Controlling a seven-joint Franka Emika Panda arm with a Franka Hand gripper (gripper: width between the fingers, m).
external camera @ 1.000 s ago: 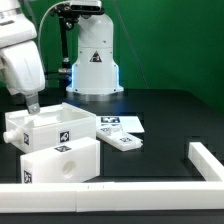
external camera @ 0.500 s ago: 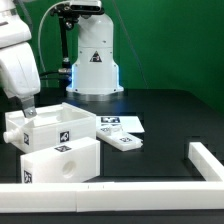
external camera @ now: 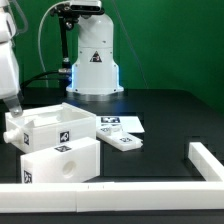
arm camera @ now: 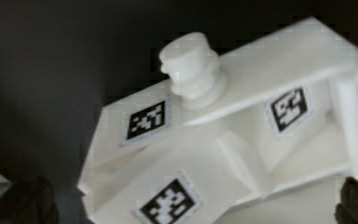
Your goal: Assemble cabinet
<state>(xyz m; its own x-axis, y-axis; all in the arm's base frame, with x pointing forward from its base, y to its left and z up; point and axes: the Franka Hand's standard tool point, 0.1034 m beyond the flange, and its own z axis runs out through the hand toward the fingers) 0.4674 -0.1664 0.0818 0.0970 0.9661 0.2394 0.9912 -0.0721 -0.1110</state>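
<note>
Hovering with fingers spread wide, holding nothing | gripper above the cabinet, probably lining up a grasp | cabinet parts touching, at the table's front corner, exterior view's left, behind the rail

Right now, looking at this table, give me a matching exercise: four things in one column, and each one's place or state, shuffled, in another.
Things:
1. robot base
2. marker board
3. long white rail
4. tool

Places or states:
A. jaws open, above the cabinet parts
B. low, nearest the exterior camera
C. at the back, bearing a triangle mark
D. lying flat, at the exterior view's right of the cabinet parts

Pairs: 1-C, 2-D, 3-B, 4-A.
</note>
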